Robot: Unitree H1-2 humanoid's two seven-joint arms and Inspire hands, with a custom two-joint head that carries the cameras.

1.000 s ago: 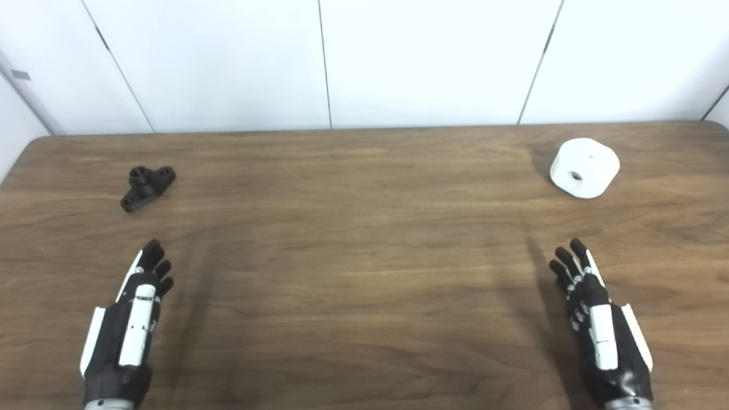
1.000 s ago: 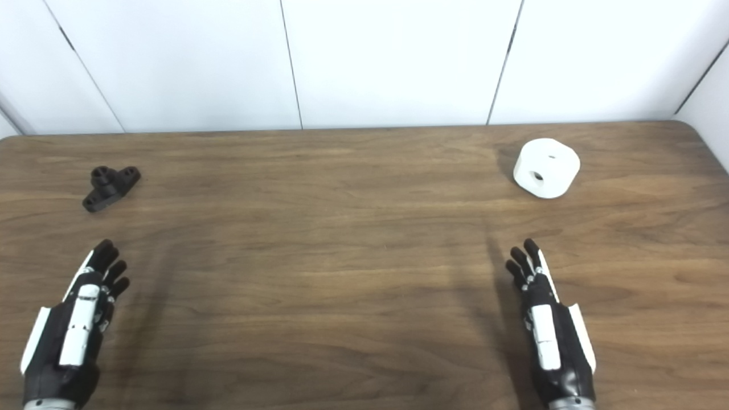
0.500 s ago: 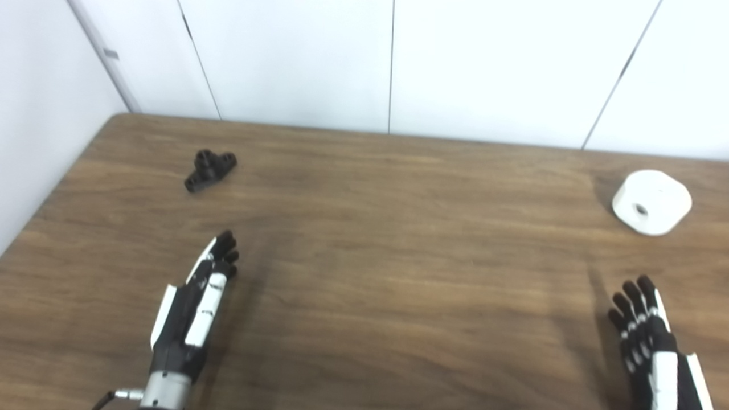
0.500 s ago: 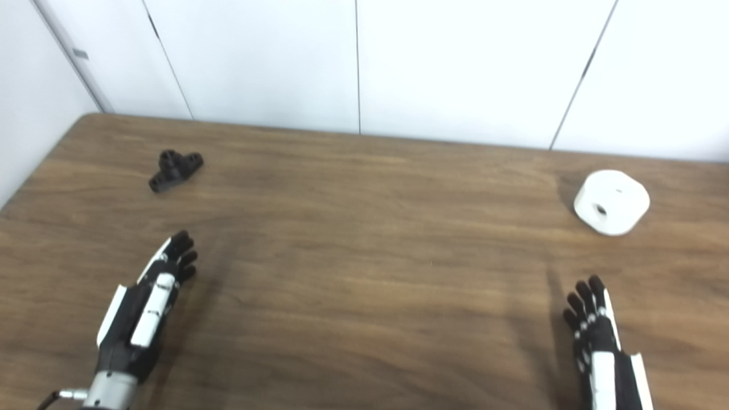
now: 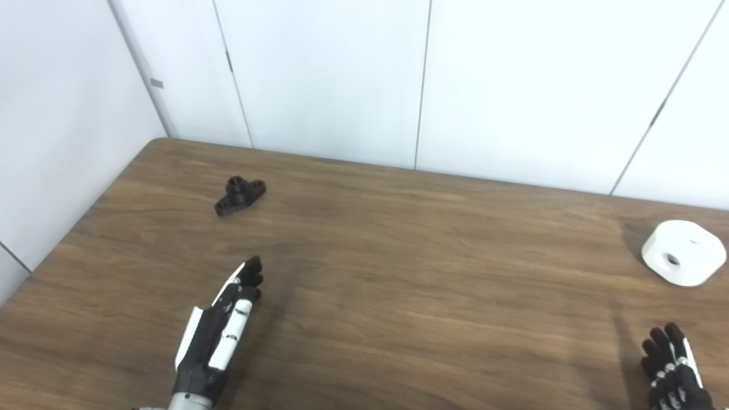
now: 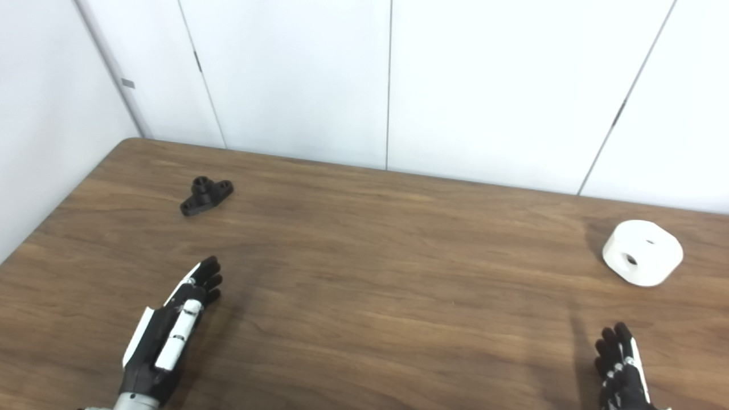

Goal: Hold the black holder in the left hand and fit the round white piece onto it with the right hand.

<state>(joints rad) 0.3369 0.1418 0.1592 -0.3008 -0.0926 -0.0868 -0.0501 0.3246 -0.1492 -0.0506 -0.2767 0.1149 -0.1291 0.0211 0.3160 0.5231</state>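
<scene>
Both empty, the left hand (image 5: 219, 336) points open-fingered toward the black holder (image 5: 240, 195) beyond it on the desk (image 5: 398, 273), its presumed first pickup, while the open right hand (image 6: 623, 370) waits short of the round white piece (image 6: 642, 261).

I see through two head cameras set side by side, looking down and forward across the table (image 5: 398, 296) toward the white wall (image 5: 342, 74). Both share nearly the whole tabletop, offset slightly sideways.
</scene>
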